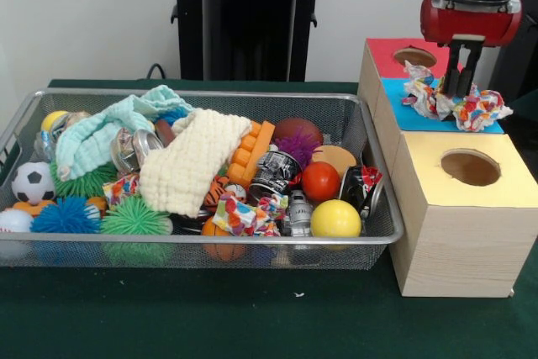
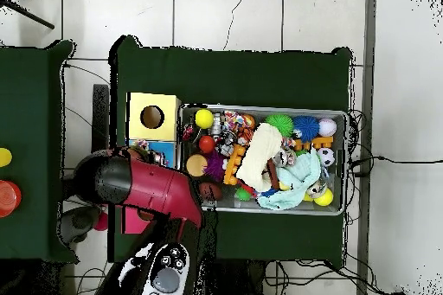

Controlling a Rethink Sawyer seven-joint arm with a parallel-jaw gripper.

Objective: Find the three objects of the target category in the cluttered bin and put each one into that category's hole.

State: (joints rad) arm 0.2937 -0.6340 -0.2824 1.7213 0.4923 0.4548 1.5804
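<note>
gripper (image 1: 461, 90) clamped on confetti cloth (image 1: 458, 104), directly beneath it on the blue box top (image 1: 403, 115) | hole not visible under cloth | risk: cloth spreads wide, may bunch on rim instead of dropping | two more cloths in bin (image 1: 382, 237)

No word, brand or number can be read anywhere. The dark crushed metal can (image 1: 274, 176) at the silver wire-mesh bin's (image 1: 252, 95) centre bears print, too small to read.
</note>
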